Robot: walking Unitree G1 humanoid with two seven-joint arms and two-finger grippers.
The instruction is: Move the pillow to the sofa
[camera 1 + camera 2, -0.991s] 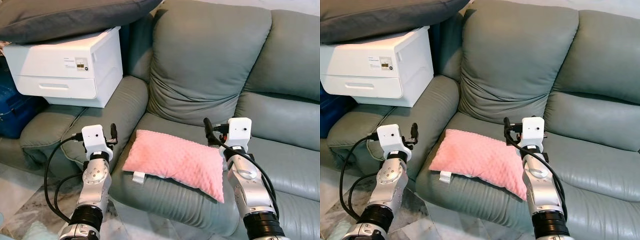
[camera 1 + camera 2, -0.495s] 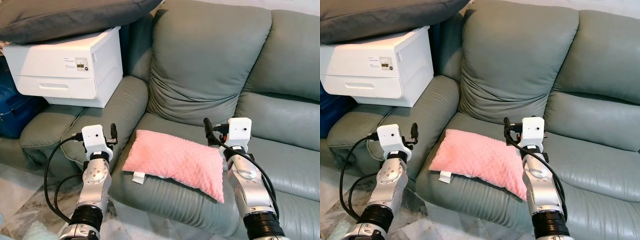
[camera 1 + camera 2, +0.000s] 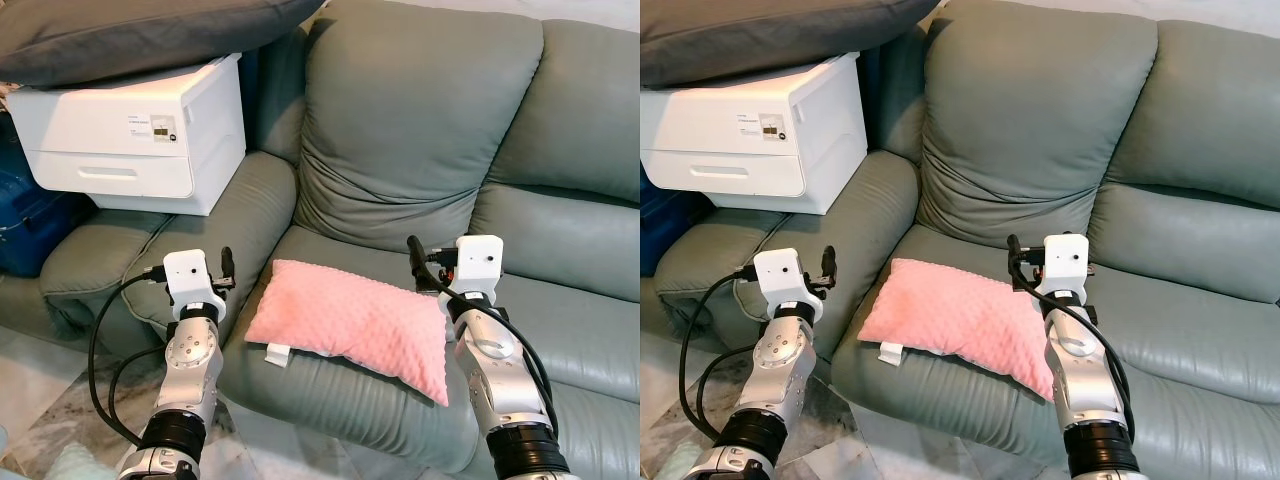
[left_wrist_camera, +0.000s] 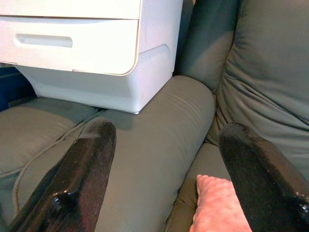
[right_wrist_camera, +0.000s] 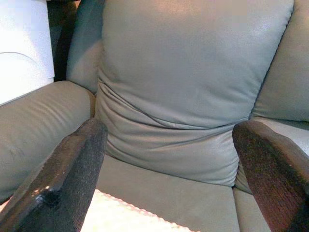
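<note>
While one pink pillow (image 3: pixel 352 325) lies on the sofa (image 3: pixel 420 140), two grippers—left (image 4: pixel 164 179), right (image 5: pixel 169 179)—hover spread, empty.

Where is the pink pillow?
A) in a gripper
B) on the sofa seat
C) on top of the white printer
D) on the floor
B: the pink pillow lies flat on the sofa seat, between the two open grippers, and neither one holds it.

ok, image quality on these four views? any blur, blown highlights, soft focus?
Both eye views are sharp and evenly lit, with no motion blur. Left wrist view: the printer front is nearly blown white, and the near fingers are soft. Right wrist view: the pink pillow edge is washed out to near white, a warm sheen sits on the sofa backrest, and the fingers are blurred.
</note>
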